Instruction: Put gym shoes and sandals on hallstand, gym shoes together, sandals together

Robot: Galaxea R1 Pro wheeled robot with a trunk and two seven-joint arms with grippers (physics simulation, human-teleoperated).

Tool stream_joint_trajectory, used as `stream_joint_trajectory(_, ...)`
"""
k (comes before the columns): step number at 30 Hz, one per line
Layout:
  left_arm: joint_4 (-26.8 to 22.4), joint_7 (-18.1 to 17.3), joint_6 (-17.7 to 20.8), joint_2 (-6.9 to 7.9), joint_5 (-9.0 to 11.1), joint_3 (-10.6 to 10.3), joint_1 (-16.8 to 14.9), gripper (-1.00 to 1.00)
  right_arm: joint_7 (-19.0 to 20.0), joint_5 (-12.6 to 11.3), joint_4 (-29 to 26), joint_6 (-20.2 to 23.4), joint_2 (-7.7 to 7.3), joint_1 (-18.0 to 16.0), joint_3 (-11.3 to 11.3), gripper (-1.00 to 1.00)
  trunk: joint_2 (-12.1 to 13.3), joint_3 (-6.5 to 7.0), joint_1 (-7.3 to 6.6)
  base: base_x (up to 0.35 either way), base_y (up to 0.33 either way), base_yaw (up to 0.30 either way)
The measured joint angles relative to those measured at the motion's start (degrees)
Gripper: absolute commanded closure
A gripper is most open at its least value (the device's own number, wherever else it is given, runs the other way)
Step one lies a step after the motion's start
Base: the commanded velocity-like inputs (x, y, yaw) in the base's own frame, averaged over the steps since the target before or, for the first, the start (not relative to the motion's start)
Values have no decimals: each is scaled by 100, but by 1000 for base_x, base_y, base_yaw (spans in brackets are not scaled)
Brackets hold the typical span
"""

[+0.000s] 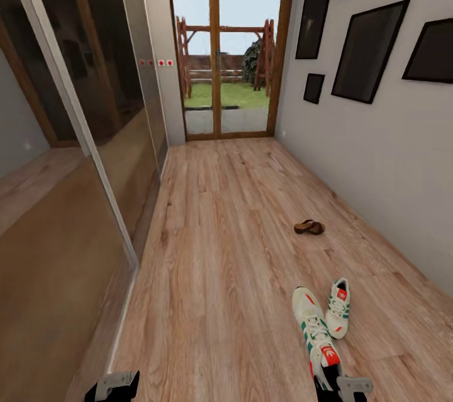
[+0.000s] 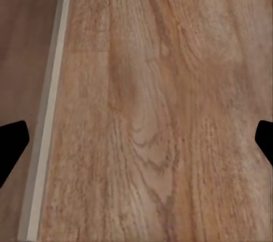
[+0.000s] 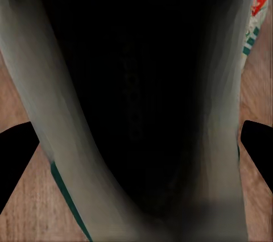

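The right gripper holds one gym shoe up off the corridor floor.

That gripper has the near shoe in its grasp; the right wrist view looks into its dark inside, with one black finger wide out on each side, so the gripper is spread wide by the shoe it holds. The other gym shoe lies just beside it, and the brown sandals sit together farther down the hall near the right wall. The head view shows all this, but not how the fingers stand. The left gripper is wide open over bare floor planks, by a pale strip at a sliding door.
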Motion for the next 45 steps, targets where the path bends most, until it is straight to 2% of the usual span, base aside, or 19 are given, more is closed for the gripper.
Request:
stream_joint_trajectory(6,-2,-2,0,-2,2,0,1,-100,0,-5,-5,-1,-1,-1,0,100,0,0,0,337,0,-175)
stream_joint_trajectory(23,-2,-3,-1,-2,-6,-8,1,-100,0,-6,-16,0,-2,1,-1,100,0,0,0,337,0,-26)
stream_joint_trajectory(35,0,0,-2,-2,-6,-9,0,-100,0,-7,-17,0,0,0,-8,100,0,0,1,316,0,-244)
stream_joint_trajectory(45,0,-1,0,-2,-6,-5,0,-100,0,-7,-10,0,-3,1,-9,100,0,0,3,99,0,-263)
